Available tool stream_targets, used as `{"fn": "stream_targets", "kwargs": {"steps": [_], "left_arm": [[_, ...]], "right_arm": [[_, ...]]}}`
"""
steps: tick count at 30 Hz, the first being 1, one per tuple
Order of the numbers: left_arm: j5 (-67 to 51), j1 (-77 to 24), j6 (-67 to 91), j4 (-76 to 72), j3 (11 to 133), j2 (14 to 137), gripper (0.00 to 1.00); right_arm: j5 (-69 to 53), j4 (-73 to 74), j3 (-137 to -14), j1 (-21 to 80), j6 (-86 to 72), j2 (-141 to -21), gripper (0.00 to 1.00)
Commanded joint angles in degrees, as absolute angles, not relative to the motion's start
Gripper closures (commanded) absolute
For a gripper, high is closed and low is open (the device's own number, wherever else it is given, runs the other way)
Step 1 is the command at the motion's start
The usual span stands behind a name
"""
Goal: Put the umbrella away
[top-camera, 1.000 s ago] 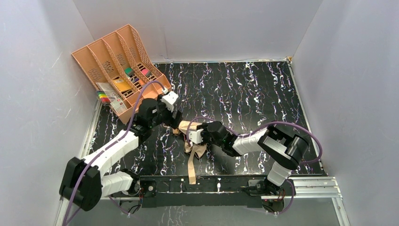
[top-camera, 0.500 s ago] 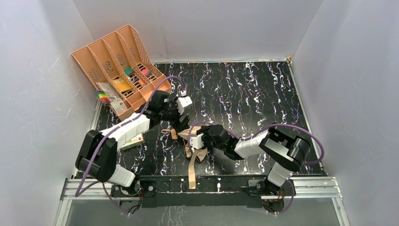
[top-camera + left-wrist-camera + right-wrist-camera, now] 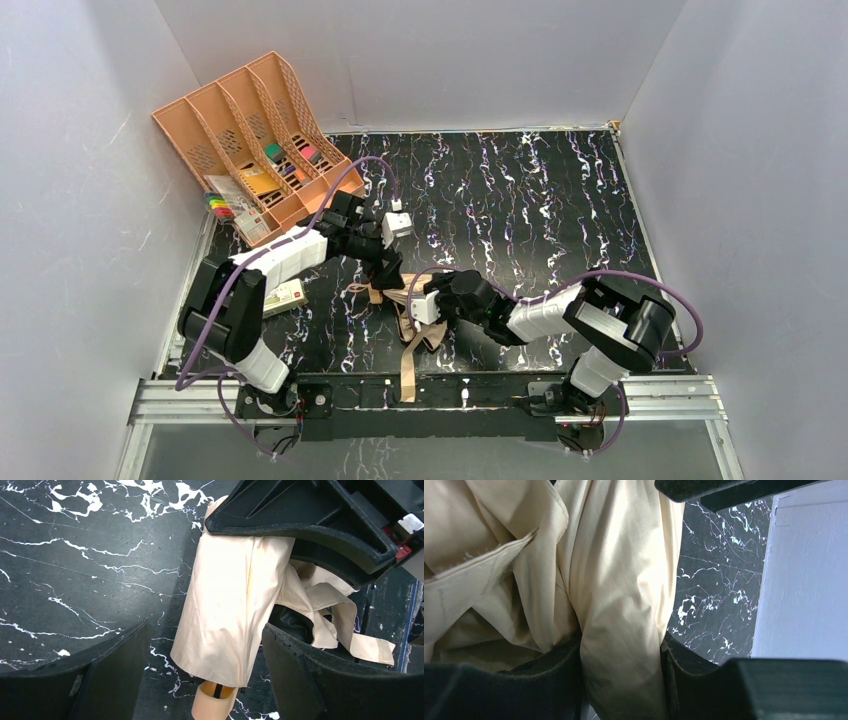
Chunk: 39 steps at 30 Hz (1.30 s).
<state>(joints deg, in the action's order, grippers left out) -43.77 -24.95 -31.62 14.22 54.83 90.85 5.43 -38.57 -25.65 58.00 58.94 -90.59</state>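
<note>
The umbrella (image 3: 413, 336) lies on the black marbled table near the front, a folded bundle of pale beige fabric with a long strap (image 3: 408, 368) trailing toward the near edge. My right gripper (image 3: 621, 650) is shut on the umbrella (image 3: 619, 580), both fingers pressed into the fabric. My left gripper (image 3: 205, 630) is open and straddles the other end of the umbrella (image 3: 230, 595), just above its tan handle (image 3: 212, 706). There is a gap at its left finger, and its right finger sits close to the cloth. In the top view the left gripper (image 3: 385, 272) and the right gripper (image 3: 412, 300) meet over the bundle.
A peach-orange divided file tray (image 3: 200, 118) leans in the far left corner, holding markers and small coloured items. A small white box (image 3: 283, 296) lies on the table beside my left forearm. Grey walls close in the left, right and back.
My left arm has swung from beside the tray down to the umbrella, uncovering the small white box. My right gripper has drawn the umbrella slightly toward the near edge.
</note>
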Motion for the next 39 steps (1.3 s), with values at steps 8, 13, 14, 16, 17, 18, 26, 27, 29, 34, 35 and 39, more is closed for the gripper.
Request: {"fn": "stream_targets", "kwargs": {"steps": [8, 13, 14, 16, 17, 18, 26, 27, 29, 34, 35, 39], "left_arm": [[-46.75, -25.71, -33.62, 14.55, 56.41, 96.35, 0.23], [-42.62, -26.98, -35.98, 16.6, 56.23, 98.83, 0.28], [-41.45, -27.27, -36.45, 16.71, 56.02, 98.99, 0.29], [-38.63, -27.76, -37.32, 16.93, 55.47, 99.28, 0.34], [-37.12, -28.04, -37.8, 16.96, 55.26, 99.45, 0.39], [-35.86, -28.37, -38.18, 16.96, 55.08, 99.63, 0.43], [-31.35, -29.0, -38.06, 15.79, 55.47, 100.25, 0.86], [-30.89, -29.0, -37.52, 15.04, 55.31, 99.94, 0.88], [-30.45, -29.0, -36.32, 12.99, 54.44, 99.03, 0.94], [-27.87, -29.34, -35.7, 8.16, 50.77, 95.9, 1.0], [-26.9, -29.54, -35.87, 7.37, 50.07, 95.25, 1.0], [-23.18, -30.11, -35.97, 2.82, 46.54, 92.53, 1.0]], "right_arm": [[4.41, -27.98, -24.0, 58.36, 58.93, -91.35, 0.7], [4.4, -28.0, -24.17, 58.36, 58.55, -91.19, 0.7], [4.32, -28.16, -24.17, 58.43, 58.42, -91.13, 0.7], [4.27, -28.35, -24.13, 58.35, 58.19, -90.8, 0.7], [4.16, -28.49, -24.16, 58.35, 57.92, -90.57, 0.69], [4.19, -28.57, -24.21, 58.34, 57.77, -90.35, 0.69], [2.77, -28.56, -25.2, 58.4, 55.72, -87.84, 0.61], [2.54, -28.75, -25.18, 58.36, 55.03, -87.24, 0.57], [1.36, -29.87, -24.85, 58.42, 53.31, -85.35, 0.52], [0.35, -26.69, -25.08, 58.43, 48.85, -78.12, 0.4], [0.35, -25.88, -25.13, 58.38, 47.79, -76.97, 0.39], [-2.05, -20.59, -25.13, 58.36, 40.26, -69.11, 0.27]]}}
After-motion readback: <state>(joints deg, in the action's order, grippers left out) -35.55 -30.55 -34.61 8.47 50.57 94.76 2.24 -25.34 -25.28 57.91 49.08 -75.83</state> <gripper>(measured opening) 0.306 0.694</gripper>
